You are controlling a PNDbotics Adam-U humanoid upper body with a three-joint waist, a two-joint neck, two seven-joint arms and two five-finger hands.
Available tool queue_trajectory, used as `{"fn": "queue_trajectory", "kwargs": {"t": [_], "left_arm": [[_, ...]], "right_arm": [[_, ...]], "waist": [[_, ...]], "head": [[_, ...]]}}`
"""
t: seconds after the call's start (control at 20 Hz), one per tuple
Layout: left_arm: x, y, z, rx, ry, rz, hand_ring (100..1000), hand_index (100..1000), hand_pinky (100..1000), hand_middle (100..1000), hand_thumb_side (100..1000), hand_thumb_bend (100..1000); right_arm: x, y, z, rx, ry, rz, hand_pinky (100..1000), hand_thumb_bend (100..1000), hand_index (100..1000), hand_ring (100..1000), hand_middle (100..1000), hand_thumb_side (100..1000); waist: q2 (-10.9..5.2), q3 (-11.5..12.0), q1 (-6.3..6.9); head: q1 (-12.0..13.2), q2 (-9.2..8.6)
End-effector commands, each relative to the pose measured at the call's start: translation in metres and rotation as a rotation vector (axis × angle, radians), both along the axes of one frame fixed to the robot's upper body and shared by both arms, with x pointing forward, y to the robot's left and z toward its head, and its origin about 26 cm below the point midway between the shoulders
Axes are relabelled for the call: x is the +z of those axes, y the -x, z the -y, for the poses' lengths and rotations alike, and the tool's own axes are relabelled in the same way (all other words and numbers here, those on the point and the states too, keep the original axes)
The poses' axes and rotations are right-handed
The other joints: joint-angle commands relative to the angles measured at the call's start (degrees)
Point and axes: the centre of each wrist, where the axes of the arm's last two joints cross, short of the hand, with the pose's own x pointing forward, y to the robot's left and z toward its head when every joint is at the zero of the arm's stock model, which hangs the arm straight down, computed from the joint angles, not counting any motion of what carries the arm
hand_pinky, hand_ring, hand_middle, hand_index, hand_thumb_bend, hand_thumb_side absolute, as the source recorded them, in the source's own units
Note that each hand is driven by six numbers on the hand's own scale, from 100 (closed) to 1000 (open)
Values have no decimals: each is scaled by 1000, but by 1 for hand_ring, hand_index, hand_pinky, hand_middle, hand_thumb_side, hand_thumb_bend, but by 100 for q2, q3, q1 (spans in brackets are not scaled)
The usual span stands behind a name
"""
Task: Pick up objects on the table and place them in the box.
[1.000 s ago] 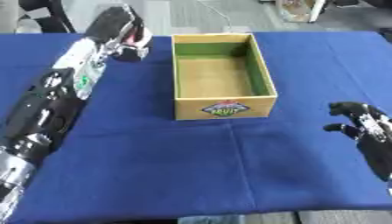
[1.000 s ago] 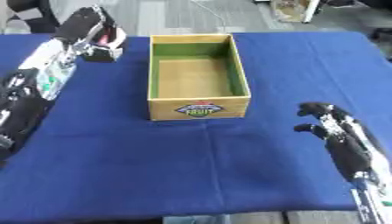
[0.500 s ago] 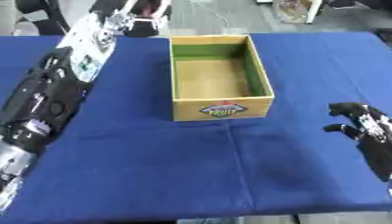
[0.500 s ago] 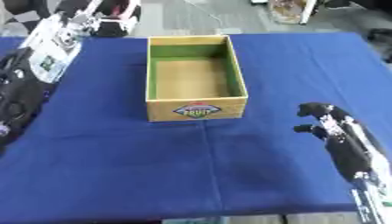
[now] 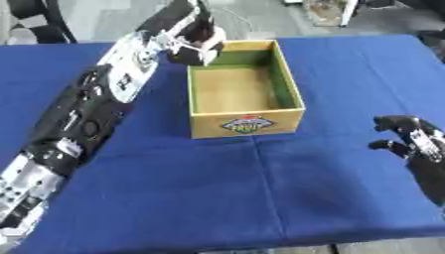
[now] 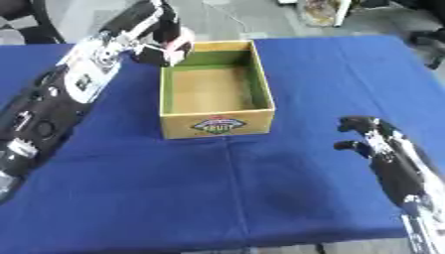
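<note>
An open cardboard box point(image 5: 247, 124) with green inner walls and a fruit label on its front stands mid-table on the blue cloth. My left arm stretches up the left side. My left hand point(image 5: 193, 33) hangs over the box's far left corner, fingers curled round a small white and pink object point(image 6: 177, 47), most of it hidden by the hand. The box floor point(image 5: 235, 92) looks bare. My right hand point(image 5: 408, 140) hovers above the cloth at the right, apart from the box, fingers relaxed and holding nothing.
The blue cloth point(image 5: 217, 188) covers the whole table, its front edge near the bottom of the view. Beyond the far edge are a grey floor, a cable and furniture legs point(image 5: 326, 12).
My left hand, carrying the white and pink object, has lifted and swung right, from left of the box to above its far left corner. The right hand has stayed put.
</note>
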Motion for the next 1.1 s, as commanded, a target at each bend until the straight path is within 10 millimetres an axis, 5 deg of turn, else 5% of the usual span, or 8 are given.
{"fn": "queue_trajectory", "kwargs": {"t": [0.05,0.3,0.35,0.4,0.45,0.65,0.95,1.1], "left_arm": [[-2,-4,-2,-27,-71,-36,402,477,437,342,105,343],[-13,-5,-3,-69,-174,-70,456,531,488,407,100,492],[-15,-5,-2,-79,-193,-71,536,629,555,505,100,701],[-16,-5,-2,-88,-210,-71,549,645,564,520,100,722],[-16,-5,-1,-98,-226,-64,662,771,637,644,160,822],[-10,-3,0,-123,-231,-6,833,894,771,835,521,970],[12,2,2,-122,-28,84,796,854,736,769,474,929],[31,11,-3,-117,140,101,765,827,703,718,436,782]], "right_arm": [[10,-3,-3,27,-2,31,644,100,725,938,617,547],[11,-3,-6,37,-4,32,644,100,725,938,617,547],[11,-3,-7,39,-5,33,644,100,725,938,617,546],[11,-3,-7,41,-6,34,644,100,725,938,617,547],[11,-3,-7,41,-6,33,644,100,725,937,617,547],[10,-3,-7,39,-5,31,644,100,725,937,617,548],[10,-3,-6,31,-6,33,644,100,725,937,617,546],[10,-3,-3,19,-5,32,645,100,725,937,617,545]], "waist": [[-77,-35,-17],[-59,-93,-35],[-56,-103,-38],[-55,-109,-41],[-54,-112,-44],[-51,-102,-50],[-40,-20,-73],[-42,71,-79]], "head": [[19,34],[22,34],[23,34],[21,34],[19,34],[8,34],[-41,34],[-97,34]]}}
